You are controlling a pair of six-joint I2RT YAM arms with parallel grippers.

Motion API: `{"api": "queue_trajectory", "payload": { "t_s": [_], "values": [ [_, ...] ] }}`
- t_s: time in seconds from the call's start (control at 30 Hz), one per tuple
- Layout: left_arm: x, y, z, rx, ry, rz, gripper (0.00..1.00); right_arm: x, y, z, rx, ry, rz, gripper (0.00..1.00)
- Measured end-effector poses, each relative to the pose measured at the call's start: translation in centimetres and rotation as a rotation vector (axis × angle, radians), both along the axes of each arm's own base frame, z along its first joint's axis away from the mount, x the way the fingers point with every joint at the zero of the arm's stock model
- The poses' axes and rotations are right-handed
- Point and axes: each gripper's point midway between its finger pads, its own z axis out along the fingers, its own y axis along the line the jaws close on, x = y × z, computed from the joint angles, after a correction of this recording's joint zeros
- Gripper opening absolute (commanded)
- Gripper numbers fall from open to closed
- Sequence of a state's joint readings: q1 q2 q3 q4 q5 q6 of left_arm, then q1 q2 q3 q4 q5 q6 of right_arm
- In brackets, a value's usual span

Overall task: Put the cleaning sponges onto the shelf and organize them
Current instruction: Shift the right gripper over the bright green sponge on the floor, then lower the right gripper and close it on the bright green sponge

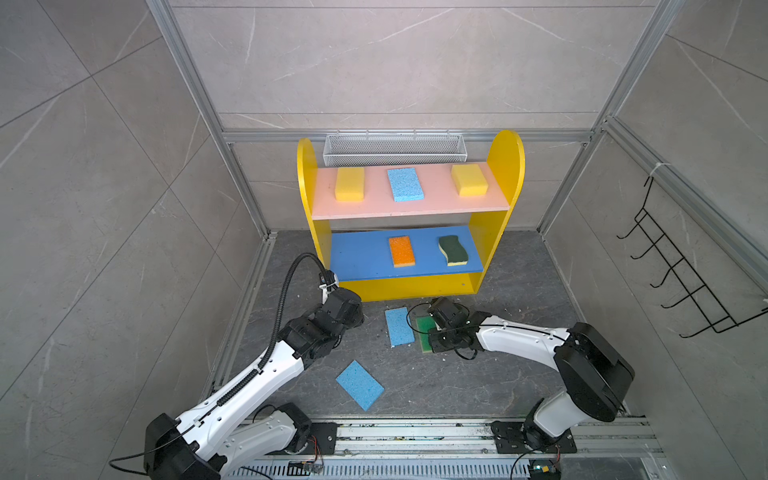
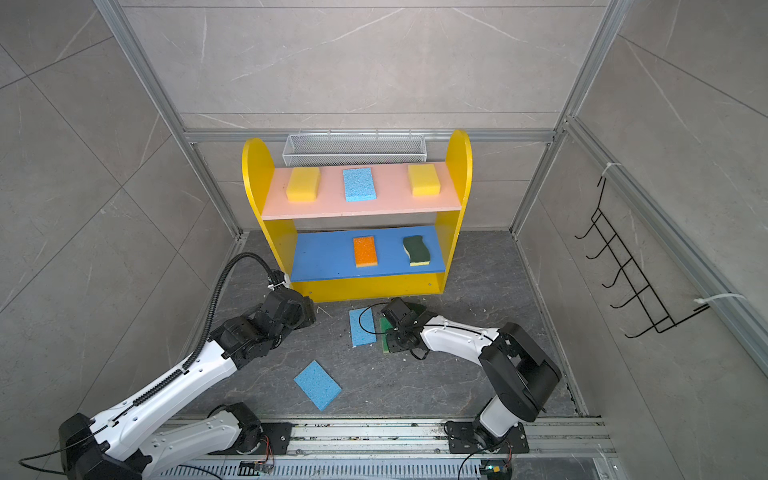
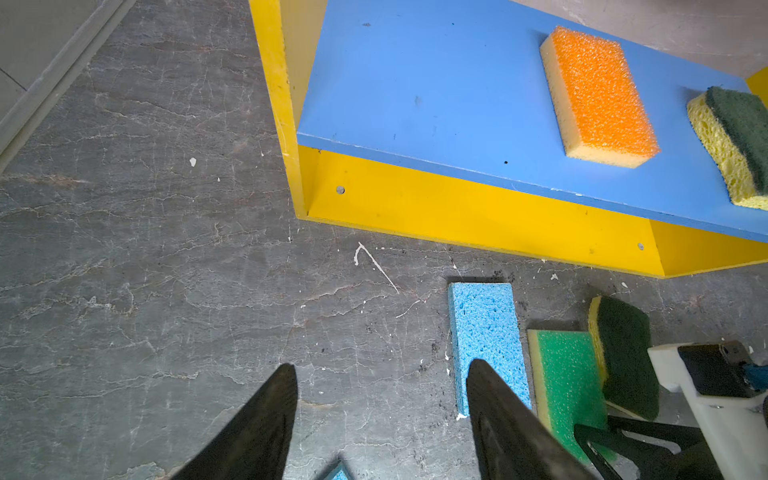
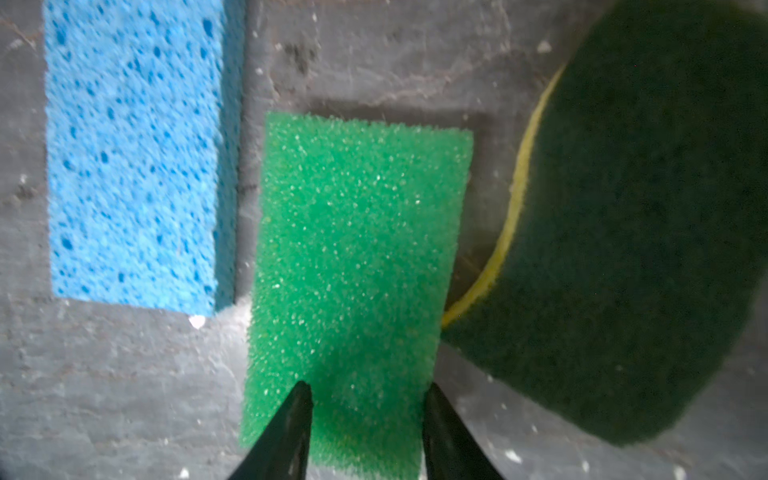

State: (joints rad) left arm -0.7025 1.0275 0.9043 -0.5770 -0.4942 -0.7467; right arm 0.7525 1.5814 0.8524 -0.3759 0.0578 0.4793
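While bright green sponge (image 4: 353, 249) lies lengthwise toward shelf (image 1: 415, 286) | right end effector (image 4: 369, 385) over it — grip unclear | left end effector (image 3: 382, 365) parted

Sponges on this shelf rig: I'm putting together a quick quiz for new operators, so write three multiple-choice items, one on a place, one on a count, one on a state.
1. The orange sponge lies on: A) the pink board; B) the blue board; C) the floor.
2. Sponges on the pink board: A) three; B) one; C) five.
3. The left hand is: A) shut on a blue sponge; B) shut on the orange sponge; C) open, holding nothing.

Key:
1 B: it lies on that board beside the dark green sponge.
2 A: two yellow sponges flank one light blue sponge.
3 C: in the left wrist view its jaws stand apart with nothing gripped.
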Motion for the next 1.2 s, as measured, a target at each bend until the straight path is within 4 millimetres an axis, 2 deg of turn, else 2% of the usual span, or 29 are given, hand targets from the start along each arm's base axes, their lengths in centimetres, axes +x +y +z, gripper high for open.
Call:
{"api": "queue_trajectory", "payload": {
  "t_s": [0.17, 0.3, 0.43, 0.8, 1.0, 1.2],
  "values": [
    [-0.3, 0.2, 0.1, -0.010, -0.006, 0.004, 0.67, -1.7, -0.9, 0.0, -0.007, 0.029, 0.010, 0.49],
    [-0.3, 0.2, -0.1, -0.010, -0.002, 0.005, 0.68, -2.5, -1.1, 0.0, -0.014, 0.049, 0.015, 0.64],
    [-0.5, 0.2, 0.1, -0.013, -0.005, 0.001, 0.67, -2.9, -1.4, 0.5, -0.016, 0.053, 0.013, 0.71],
    [-0.9, 0.6, 0.3, -0.017, -0.003, 0.005, 0.68, -3.6, -0.8, 1.9, 0.019, 0.036, 0.032, 0.80],
    [-1.1, 0.7, 0.2, -0.020, 0.001, 0.010, 0.73, -4.0, -0.4, 1.7, 0.017, 0.040, 0.039, 0.85],
    [-1.3, 1.0, 0.2, -0.014, 0.008, 0.011, 0.74, -4.2, -0.3, 0.8, -0.008, 0.056, 0.037, 0.89]
  ]
}}
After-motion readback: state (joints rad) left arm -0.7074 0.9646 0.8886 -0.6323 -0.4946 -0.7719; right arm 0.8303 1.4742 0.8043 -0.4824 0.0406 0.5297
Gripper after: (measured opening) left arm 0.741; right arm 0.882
